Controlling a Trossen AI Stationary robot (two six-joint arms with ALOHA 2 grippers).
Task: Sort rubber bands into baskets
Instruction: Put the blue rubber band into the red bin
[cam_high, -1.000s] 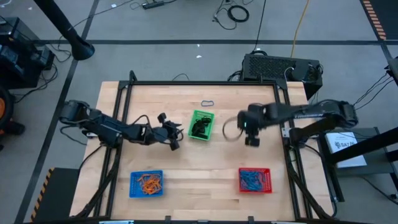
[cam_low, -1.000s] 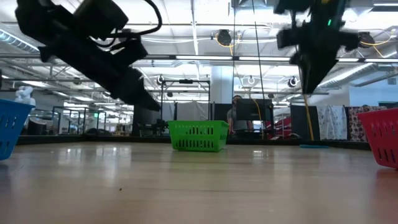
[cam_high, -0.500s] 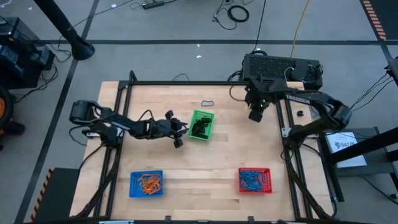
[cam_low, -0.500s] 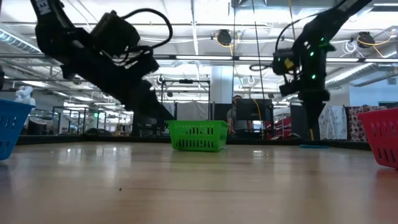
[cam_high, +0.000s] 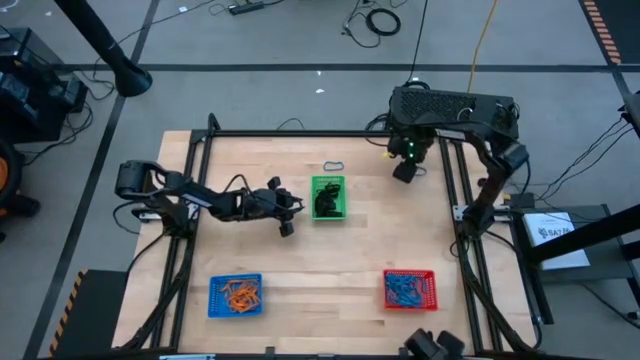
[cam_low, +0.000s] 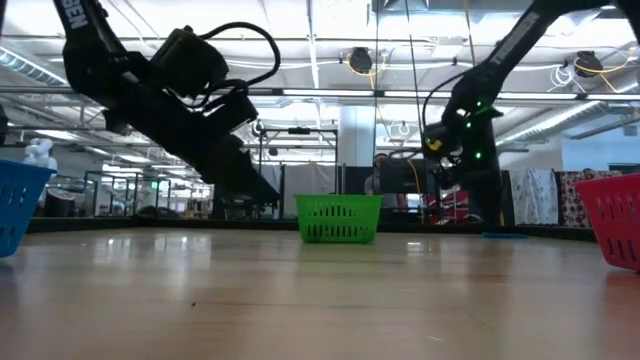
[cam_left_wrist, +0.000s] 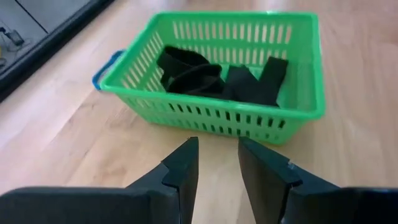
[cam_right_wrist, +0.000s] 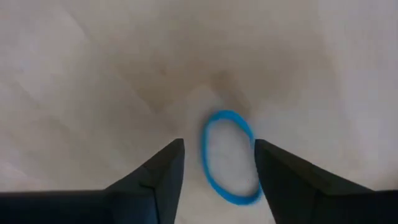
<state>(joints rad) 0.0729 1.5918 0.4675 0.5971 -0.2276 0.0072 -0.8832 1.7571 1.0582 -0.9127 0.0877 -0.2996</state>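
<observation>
The green basket (cam_high: 328, 197) sits mid-table holding black rubber bands (cam_left_wrist: 217, 78). My left gripper (cam_left_wrist: 217, 144) is open with nothing between its fingers, slanting down at the basket's left wall (cam_left_wrist: 205, 115). My right gripper (cam_right_wrist: 219, 146) points down near the table's far right (cam_high: 405, 172). It is open, with its fingers standing on either side of a blue rubber band (cam_right_wrist: 229, 155) that lies flat on the wood. The blue basket (cam_high: 236, 296) holds orange bands, and the red basket (cam_high: 411, 290) holds blue ones. Another thin loop (cam_high: 334, 166) lies beyond the green basket. My left gripper's fingertips (cam_left_wrist: 186, 155) hover close to the green basket's left wall. Whether they touch it, I cannot tell.
Black frame rails (cam_high: 200, 170) run along the table's left, right and far sides. A black perforated box (cam_high: 455, 108) stands just past the far edge behind my right arm. Bare wood lies between the green basket and the two near baskets.
My right gripper has swung from beside the green basket toward the table's far right and come down over the blue band. My left gripper has moved toward the green basket. The basket has slid a little toward the table's right and turned squarer.
</observation>
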